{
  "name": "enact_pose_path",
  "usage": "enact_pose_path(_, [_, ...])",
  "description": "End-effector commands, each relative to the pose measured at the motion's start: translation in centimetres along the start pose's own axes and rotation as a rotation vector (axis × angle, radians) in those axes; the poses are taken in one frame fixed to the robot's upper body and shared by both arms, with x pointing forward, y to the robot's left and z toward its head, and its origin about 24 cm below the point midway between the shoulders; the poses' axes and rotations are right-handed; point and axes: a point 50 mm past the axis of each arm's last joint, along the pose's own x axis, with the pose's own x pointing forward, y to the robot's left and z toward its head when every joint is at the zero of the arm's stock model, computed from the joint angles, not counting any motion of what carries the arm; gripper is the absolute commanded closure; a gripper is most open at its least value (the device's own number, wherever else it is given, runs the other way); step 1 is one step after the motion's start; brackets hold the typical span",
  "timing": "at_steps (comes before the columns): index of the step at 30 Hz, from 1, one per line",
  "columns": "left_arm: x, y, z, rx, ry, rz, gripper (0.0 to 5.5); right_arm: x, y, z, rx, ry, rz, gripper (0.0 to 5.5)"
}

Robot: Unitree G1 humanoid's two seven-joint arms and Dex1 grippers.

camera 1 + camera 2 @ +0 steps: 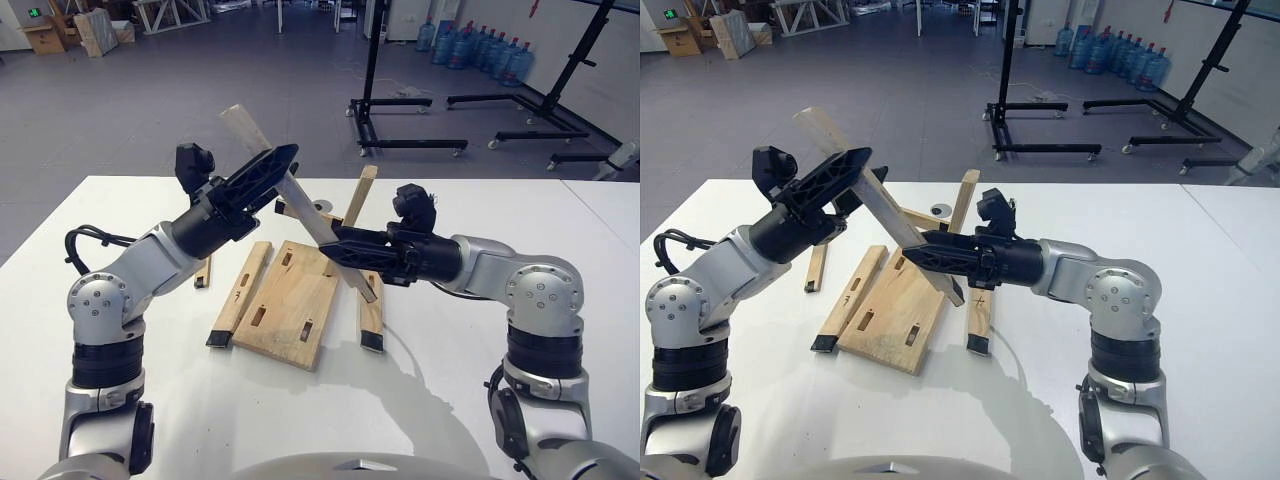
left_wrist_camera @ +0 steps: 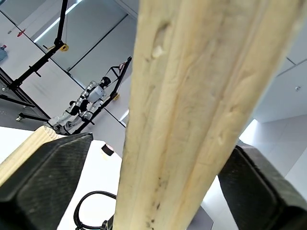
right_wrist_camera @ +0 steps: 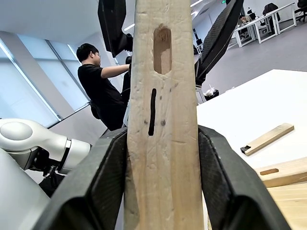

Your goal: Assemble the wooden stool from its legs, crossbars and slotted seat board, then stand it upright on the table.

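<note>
Both arms bend inward over the white table (image 1: 470, 400). The left gripper (image 1: 284, 159) is open around the upper part and the right gripper (image 1: 338, 247) clamps the lower part of one pale, flat-sided wooden leg (image 1: 305, 215), held slanting in the air. Its lower end is over the right edge of the flat slotted seat board (image 1: 290, 305), which lies mid-table.
</note>
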Motion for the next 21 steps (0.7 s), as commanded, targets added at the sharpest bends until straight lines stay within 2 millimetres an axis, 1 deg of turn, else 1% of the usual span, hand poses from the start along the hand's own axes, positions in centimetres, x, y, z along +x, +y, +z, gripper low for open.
enact_pose_path(1, [0.4,-0.1,-0.1,0.003,0.007,0.006,1.57,0.4,0.2,0.2,-0.012,0.0,0.011,3.48])
enact_pose_path(6, [0.7,-0.2,-0.3,0.001,0.023,-0.006,2.34,0.6,0.2,-0.2,-0.013,0.018,0.011,3.48])
enact_pose_path(12, [0.2,0.5,-0.6,-0.018,0.01,0.032,3.18,0.5,0.0,-0.1,-0.013,-0.008,-0.006,3.48])
enact_pose_path(19, [0.0,0.8,-0.3,-0.001,-0.014,0.054,3.24,0.3,-0.3,-0.4,-0.021,-0.016,-0.03,3.48])
enact_pose_path(20, [0.0,0.9,-0.2,0.007,-0.017,0.061,3.25,0.3,-0.4,-0.5,-0.025,-0.012,-0.039,3.19])
enact_pose_path(21, [-0.1,1.0,-0.1,0.013,-0.019,0.068,3.27,0.3,-0.5,-0.6,-0.029,-0.009,-0.048,3.01])
